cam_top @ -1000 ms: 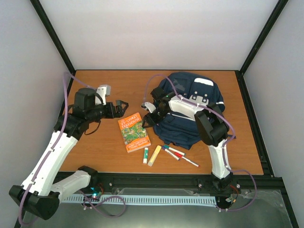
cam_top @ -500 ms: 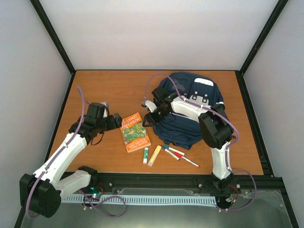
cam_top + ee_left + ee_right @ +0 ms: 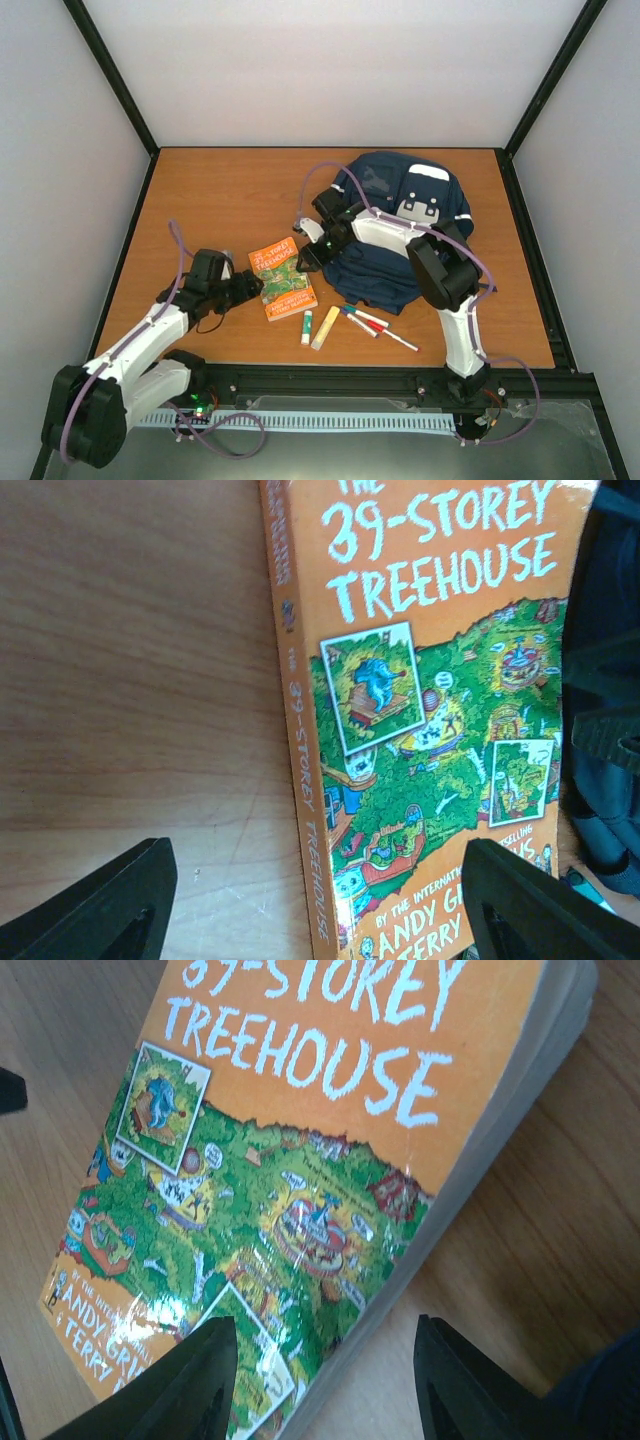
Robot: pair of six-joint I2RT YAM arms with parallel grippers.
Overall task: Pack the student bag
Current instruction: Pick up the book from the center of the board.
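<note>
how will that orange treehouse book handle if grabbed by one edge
The book looks like a thick paperback, so it would probably sag or fan open from one edge. Its cover shows glare, so it may be slippery. Lying flat on the table, it should slide rather than roll.

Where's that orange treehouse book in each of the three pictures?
Top external: the orange book lies left of centre, beside the student bag.
Left wrist: the book fills the right half, spine near the middle.
Right wrist: the book's cover fills most of the picture, tilted.
Shared landmark: the wooden table beneath it.
</note>
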